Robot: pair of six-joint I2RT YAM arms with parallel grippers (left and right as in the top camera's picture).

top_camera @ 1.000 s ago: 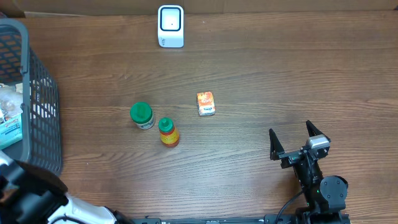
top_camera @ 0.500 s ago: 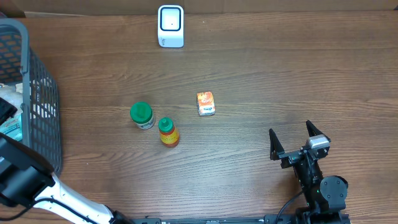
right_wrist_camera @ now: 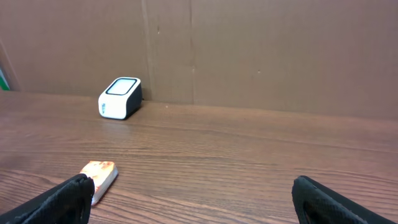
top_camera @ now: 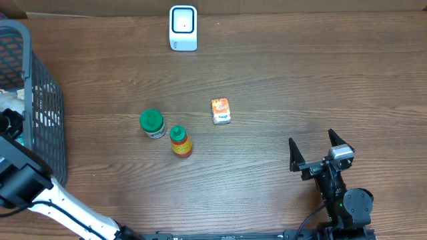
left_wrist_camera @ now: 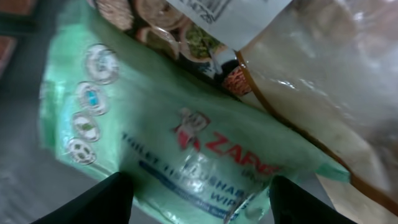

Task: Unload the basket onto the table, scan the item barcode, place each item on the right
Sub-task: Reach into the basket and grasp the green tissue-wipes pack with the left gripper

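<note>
Looking into the basket [top_camera: 45, 113] at the desk's [top_camera: 280, 73] left edge, you see a green wipes pack [left_wrist_camera: 155, 143] touching a clear bag [left_wrist_camera: 336, 81] and a printed packet [left_wrist_camera: 161, 25]; your left fingers [left_wrist_camera: 106, 199] stand apart either side of the wipes pack, gripping nothing; the scanner [top_camera: 183, 28] sits at the far edge, with a jar [top_camera: 152, 123], bottle [top_camera: 180, 141] and small box [top_camera: 221, 111] mid-desk; your right fingers [right_wrist_camera: 62, 202] are spread wide, empty.
</note>
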